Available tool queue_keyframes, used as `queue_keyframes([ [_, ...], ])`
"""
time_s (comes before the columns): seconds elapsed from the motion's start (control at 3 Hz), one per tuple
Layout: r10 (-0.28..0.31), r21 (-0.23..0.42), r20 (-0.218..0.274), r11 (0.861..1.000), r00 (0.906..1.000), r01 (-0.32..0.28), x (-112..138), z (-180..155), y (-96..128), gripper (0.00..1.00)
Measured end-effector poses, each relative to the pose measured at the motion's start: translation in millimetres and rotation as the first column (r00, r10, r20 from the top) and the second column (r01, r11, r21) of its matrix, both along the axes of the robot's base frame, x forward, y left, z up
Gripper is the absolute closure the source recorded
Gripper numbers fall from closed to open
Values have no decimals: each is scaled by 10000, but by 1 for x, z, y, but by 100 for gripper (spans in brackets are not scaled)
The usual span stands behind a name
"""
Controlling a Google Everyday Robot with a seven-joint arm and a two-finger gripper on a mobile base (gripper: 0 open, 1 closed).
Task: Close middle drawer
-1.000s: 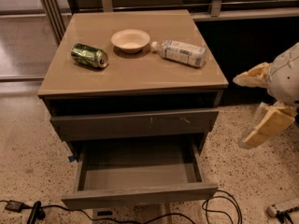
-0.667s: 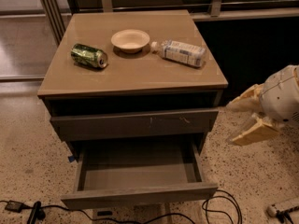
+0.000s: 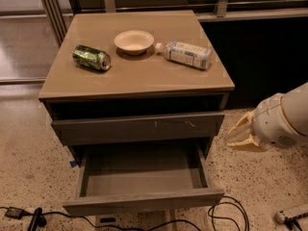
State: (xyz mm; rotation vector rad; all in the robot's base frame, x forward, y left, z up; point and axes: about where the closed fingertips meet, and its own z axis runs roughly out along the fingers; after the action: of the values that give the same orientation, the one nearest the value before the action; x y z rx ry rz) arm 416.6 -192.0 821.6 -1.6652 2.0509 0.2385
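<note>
The middle drawer [image 3: 144,202] is pulled far out of the wooden cabinet, low at the front. Its plain grey-brown front faces me and its grey box interior [image 3: 142,170] holds nothing. Above it sits a similar drawer front with pale scratch marks [image 3: 139,127], pushed almost in. My gripper [image 3: 237,136] is to the right of the cabinet, level with the gap between the two drawers. It points left toward the cabinet's right side and touches nothing. The white arm [image 3: 284,119] comes in from the right edge.
On the cabinet top [image 3: 139,76] lie a green can [image 3: 91,57] on its side, a pale bowl [image 3: 134,41] and a plastic bottle [image 3: 185,54] on its side. Black cables [image 3: 226,215] trail over the speckled floor in front. A dark wall stands behind on the right.
My gripper has come down beside the drawers, and has turned toward the cabinet. The drawers and the things on top have not moved.
</note>
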Motion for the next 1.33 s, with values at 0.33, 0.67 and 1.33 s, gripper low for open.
queue_keyframes([
  [0.33, 0, 0, 0, 10000, 10000, 0, 0, 0, 0, 100],
  [0.67, 39, 195, 7, 9998, 10000, -39, 0, -4, 2, 100],
  [1.33, -236, 890, -55, 9957, 9997, 240, 7, -60, -7, 100],
])
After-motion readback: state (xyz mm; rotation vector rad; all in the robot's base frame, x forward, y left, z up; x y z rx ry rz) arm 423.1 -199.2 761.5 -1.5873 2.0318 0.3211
